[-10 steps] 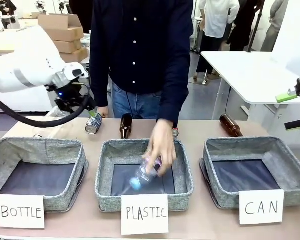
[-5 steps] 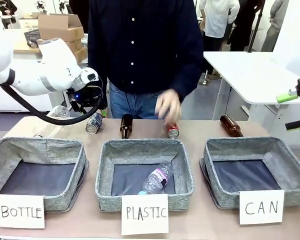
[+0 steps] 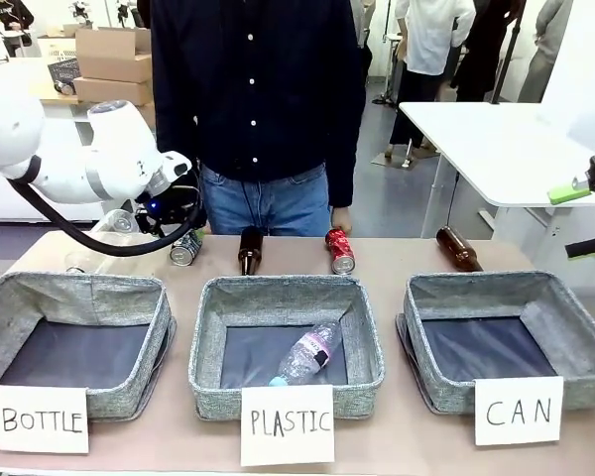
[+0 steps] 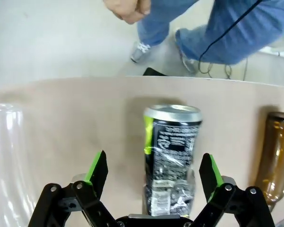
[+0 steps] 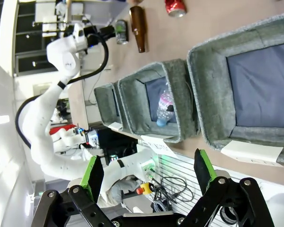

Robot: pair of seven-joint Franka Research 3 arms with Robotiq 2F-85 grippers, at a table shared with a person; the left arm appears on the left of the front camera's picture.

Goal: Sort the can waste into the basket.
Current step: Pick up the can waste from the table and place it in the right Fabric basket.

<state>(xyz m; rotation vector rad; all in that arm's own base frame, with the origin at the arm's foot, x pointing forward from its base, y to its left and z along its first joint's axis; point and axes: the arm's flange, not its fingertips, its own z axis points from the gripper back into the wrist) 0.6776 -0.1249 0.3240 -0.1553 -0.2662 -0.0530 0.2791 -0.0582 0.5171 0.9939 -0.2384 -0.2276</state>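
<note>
Lower the left claw (image 4: 153, 163) (wide open, holding nothing) squarely astride the dark can (image 4: 173, 156) lying on the table (image 4: 61, 118) near a brown bottle (image 4: 274, 156), centring it between the pads (image 4: 96, 166) before squeezing gently, then carrying it across to the CAN basket (image 3: 585, 357).

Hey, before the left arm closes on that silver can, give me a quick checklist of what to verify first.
1. Left gripper open: ok, jaws wide.
2. Silvery can between its fingers: ok, lying on its side, ungripped.
3. Brown bottle clear of the fingers: ok, apart at one side.
4. Person's hand away from the can: ok.
5. CAN basket has room: ok, dark floor showing.
6. Fingers low enough to grip: cannot tell.
</note>
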